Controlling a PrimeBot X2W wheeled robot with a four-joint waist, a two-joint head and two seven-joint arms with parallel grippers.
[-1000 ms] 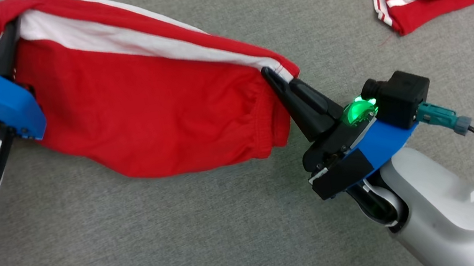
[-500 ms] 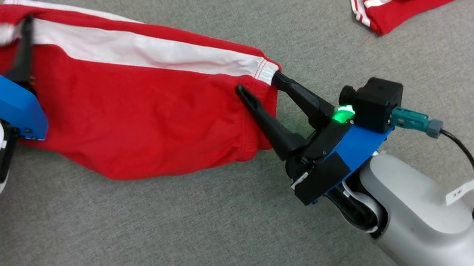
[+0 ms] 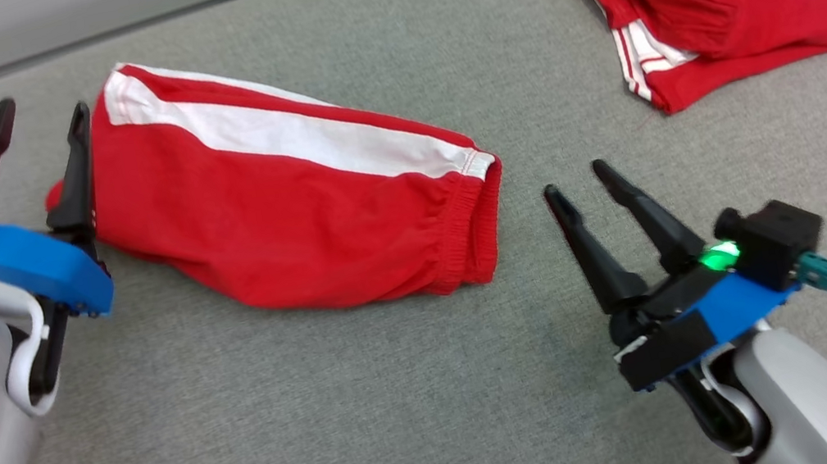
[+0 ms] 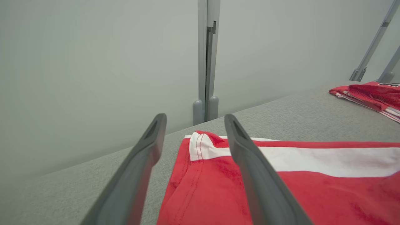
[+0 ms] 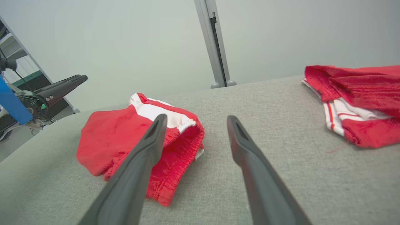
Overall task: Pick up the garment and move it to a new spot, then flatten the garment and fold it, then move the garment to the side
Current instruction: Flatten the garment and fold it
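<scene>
Garment [image 3: 276, 204], a pair of red shorts, lies flat on the grey, cloth-textured table [image 3: 331, 444], its long axis running from the far left to the near right in the head view. The gathered elastic waistband points toward the right end effector [image 3: 576, 180], and the stitched hem points toward the left end effector [image 3: 44, 108]. A broad white stripe follows the far long edge, and the fabric looks soft, with shallow wrinkles. Far to the right, well apart, sits a folded red jersey [image 3: 718, 9] with white trim and black numerals. The left end effector has its jaws spread and empty; one dark tapered finger sits just beside the hem corner. The right end effector is likewise spread wide and holds nothing, near the waistband but clear of it.
</scene>
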